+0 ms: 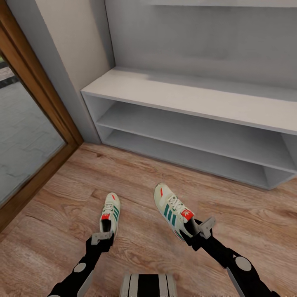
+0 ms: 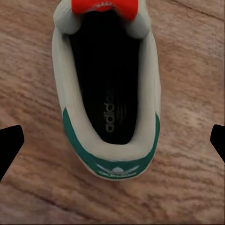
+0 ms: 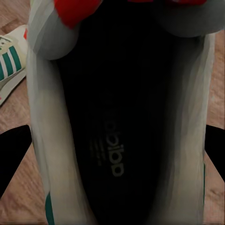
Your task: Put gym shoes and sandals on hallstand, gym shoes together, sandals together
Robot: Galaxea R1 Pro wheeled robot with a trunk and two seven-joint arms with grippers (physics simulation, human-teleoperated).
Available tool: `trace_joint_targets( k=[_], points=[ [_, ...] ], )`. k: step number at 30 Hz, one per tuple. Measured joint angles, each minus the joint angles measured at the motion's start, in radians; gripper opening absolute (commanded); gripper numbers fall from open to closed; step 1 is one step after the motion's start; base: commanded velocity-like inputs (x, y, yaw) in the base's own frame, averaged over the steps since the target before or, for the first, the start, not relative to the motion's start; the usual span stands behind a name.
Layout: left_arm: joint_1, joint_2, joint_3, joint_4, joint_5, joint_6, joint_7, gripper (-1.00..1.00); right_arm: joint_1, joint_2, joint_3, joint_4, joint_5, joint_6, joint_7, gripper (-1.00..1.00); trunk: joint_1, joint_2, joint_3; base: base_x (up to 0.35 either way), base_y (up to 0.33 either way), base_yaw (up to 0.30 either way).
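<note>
Right tool (image 1: 201, 231) grips one gym shoe (image 1: 173, 209) before hallstand (image 1: 185, 123).

"adidas" on the dark insole of the left gym shoe (image 2: 108, 93), "adidas" on the right gym shoe's (image 3: 117, 117) insole

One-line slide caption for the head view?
Both grippers, left and right, reach the heels of two gym shoes before the bare hallstand.

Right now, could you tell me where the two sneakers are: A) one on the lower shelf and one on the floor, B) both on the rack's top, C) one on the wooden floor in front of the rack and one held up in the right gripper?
C: the left sneaker lies on the wooden floor in front of the rack, the right one is held up in the right gripper.
</note>
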Motion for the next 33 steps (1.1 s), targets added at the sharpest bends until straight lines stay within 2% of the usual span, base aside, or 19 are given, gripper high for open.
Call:
trace_joint_targets(
  k=[12, 25, 33],
  points=[
    [0.000, 0.000, -0.001, 0.000, -0.001, 0.000, 0.000, 1.00, 0.000, 0.000, 0.000, -0.004, 0.000, 0.000, 0.000, -1.00, 0.005, -0.003, -0.066, 0.000, 0.000, 0.000],
    [0.000, 0.000, -0.001, 0.000, 0.000, -0.001, 0.000, 1.00, 0.000, 0.000, 0.000, -0.010, -0.001, 0.000, 0.000, -1.00, 0.005, -0.003, -0.086, 0.000, 0.000, 0.000],
    [0.000, 0.000, 0.000, 0.000, -0.001, -0.003, 0.000, 1.00, 0.000, 0.001, 0.002, -0.051, -0.003, 0.001, 0.000, -1.00, 0.005, -0.003, -0.089, 0.100, 0.000, 0.000]
  ],
)
